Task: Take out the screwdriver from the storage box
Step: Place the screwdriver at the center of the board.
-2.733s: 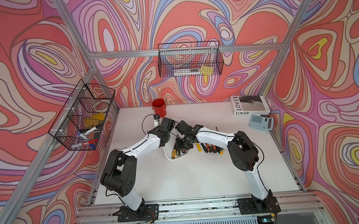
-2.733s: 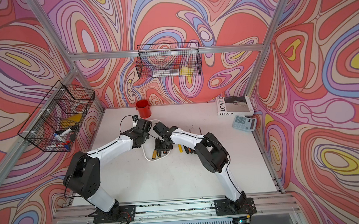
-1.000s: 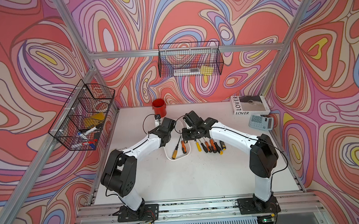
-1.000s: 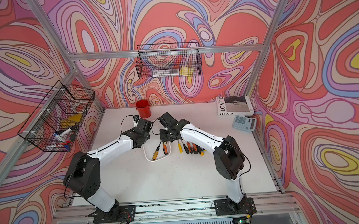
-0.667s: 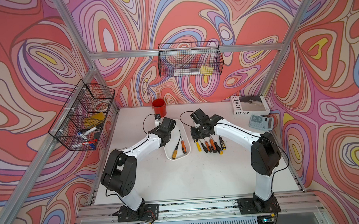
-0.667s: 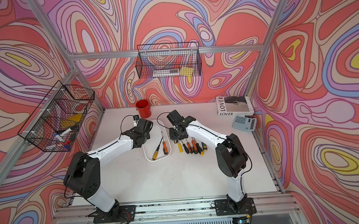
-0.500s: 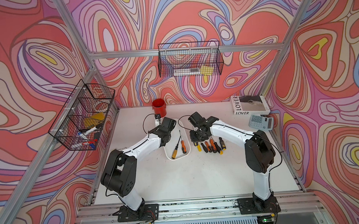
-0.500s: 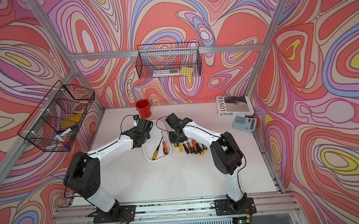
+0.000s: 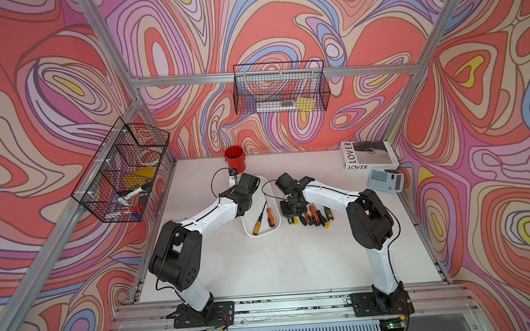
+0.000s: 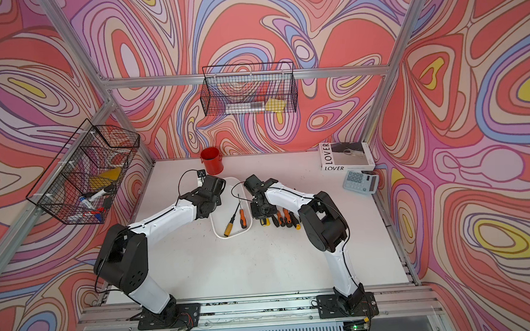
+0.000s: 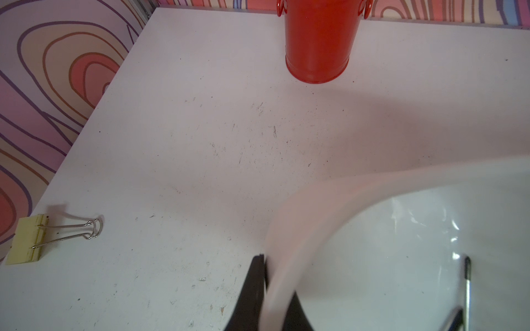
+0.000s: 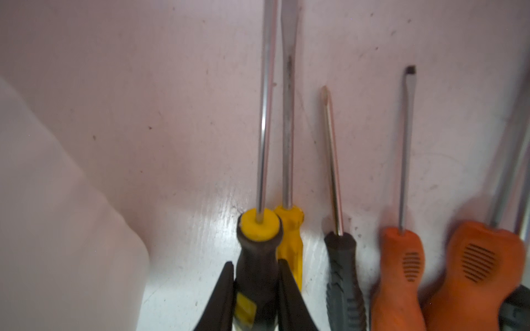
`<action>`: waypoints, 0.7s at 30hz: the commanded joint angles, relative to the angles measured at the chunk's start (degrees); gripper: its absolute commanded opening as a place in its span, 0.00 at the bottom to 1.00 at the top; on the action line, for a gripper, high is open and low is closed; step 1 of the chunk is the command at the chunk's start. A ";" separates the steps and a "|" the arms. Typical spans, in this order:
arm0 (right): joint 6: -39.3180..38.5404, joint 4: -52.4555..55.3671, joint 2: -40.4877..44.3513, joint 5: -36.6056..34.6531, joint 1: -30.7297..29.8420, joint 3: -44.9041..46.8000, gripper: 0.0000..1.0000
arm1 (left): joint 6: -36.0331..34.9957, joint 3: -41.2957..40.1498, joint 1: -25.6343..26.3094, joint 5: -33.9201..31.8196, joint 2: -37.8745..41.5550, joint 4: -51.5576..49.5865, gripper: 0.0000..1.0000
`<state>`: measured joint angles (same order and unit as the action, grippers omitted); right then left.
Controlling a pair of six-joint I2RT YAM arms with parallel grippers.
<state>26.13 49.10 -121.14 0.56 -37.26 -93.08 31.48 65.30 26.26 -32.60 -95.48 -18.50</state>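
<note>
The white bench (image 9: 262, 266) carries the white storage box (image 9: 248, 224), whose rim is pinched in the left gripper (image 11: 269, 275). Just outside the box, the right gripper (image 12: 256, 266) is clamped on the black-and-yellow screwdriver (image 12: 259, 226) by its handle. A row of other screwdrivers (image 12: 401, 272) lies just beside that gripper on the bench, and two more screwdrivers (image 9: 270, 218) lie inside the box

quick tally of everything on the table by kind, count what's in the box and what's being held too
screwdrivers: 9 (2 in the storage box, 6 in the row beside it, 1 black-and-yellow screwdriver in the right gripper's jaws)
storage box: 1
red cup: 1
book: 1
calculator: 1
binder clip: 1
total: 14
</note>
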 commanded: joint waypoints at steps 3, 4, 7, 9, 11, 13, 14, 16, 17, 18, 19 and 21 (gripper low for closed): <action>0.19 0.11 -2.41 0.20 -0.19 -0.96 0.11 | -1.34 1.28 -0.01 -2.21 -0.27 -2.46 0.00; 0.30 0.19 -2.43 0.10 -0.19 -1.08 0.14 | -1.41 1.25 -0.02 -2.22 -0.23 -2.50 0.00; 0.49 0.88 -2.67 -0.49 -0.14 -1.57 0.29 | -1.39 1.25 -0.01 -2.21 -0.23 -2.48 0.00; 0.42 1.41 -2.54 -1.10 -0.18 -1.86 0.36 | -1.35 1.24 0.00 -2.21 -0.23 -2.45 0.00; 0.50 1.78 -2.28 -1.47 -0.19 -2.02 0.44 | -1.38 1.24 -0.04 -2.21 -0.23 -2.50 0.00; 0.48 1.79 -1.62 -1.69 -0.19 -2.08 0.49 | -1.29 1.24 0.01 -2.21 -0.23 -2.45 0.00; 0.53 1.71 -1.09 -1.72 -0.19 -2.11 0.51 | -1.26 1.28 -0.06 -2.21 -0.23 -2.49 0.00; 0.96 0.95 0.74 -2.36 -0.19 -1.53 0.53 | -1.24 1.36 0.02 -2.12 -0.23 -2.46 0.00; 1.20 0.25 2.06 -2.69 -0.19 -1.11 0.55 | -1.11 1.33 0.02 -1.99 -0.20 -2.47 0.00; 1.29 -0.04 3.14 -3.07 -0.18 -1.06 0.57 | -1.14 1.33 0.02 -1.90 -0.23 -2.48 0.00; 1.31 -0.22 4.34 -3.51 -0.19 -1.14 0.58 | -1.03 1.32 -0.02 -1.85 -0.19 -2.50 0.00; 1.38 -0.56 6.33 -4.35 -0.18 -1.21 0.59 | -1.04 0.91 -0.05 -1.85 -0.22 -2.00 0.00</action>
<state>26.85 49.69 -120.07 -1.34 -37.26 -93.86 31.46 65.30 26.26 -32.77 -95.48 -18.52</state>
